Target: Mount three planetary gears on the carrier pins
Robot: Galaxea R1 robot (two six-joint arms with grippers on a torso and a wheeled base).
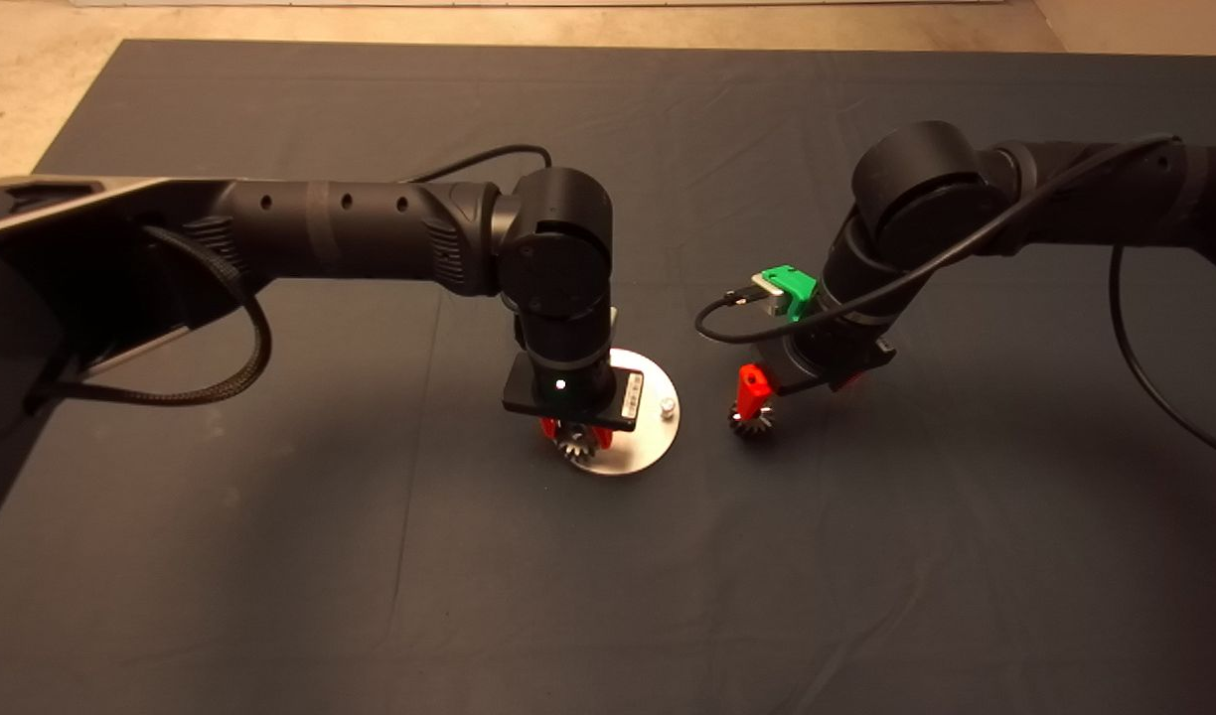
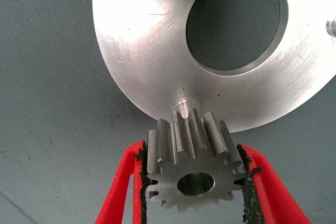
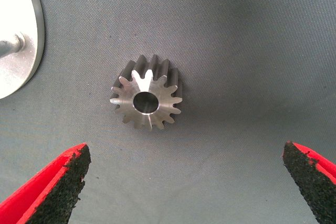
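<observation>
Where the dark mat [image 1: 370,556] covers the table, its cloth lies flat with faint creases, and a strip of pale floor [image 1: 32,89] shows beyond its far edge and corner. Wide bare mat surrounds both arms on the near side, with the mat edges well away from either gripper.

The left gripper [image 2: 194,182] hangs over the near rim of the round silver plate [image 2: 136,51], its red fingers [image 2: 118,187] clamped on one planetary gear [image 2: 191,169]. That gear is bright steel, straight-toothed, with a round centre hole, held upright. Just beyond it one carrier pin [image 2: 184,106] stands from the plate; whether gear and pin touch cannot be told. A second carrier pin [image 1: 667,404] stands near the plate's rim toward the right arm. The plate has a large central hole [image 2: 236,22] showing mat through it.

The right gripper [image 3: 184,182] hovers beside the plate with its pads [image 3: 60,187] spread wide, holding nothing. A second planetary gear [image 3: 147,100] lies flat on the mat between and just ahead of those pads, apart from the plate.
</observation>
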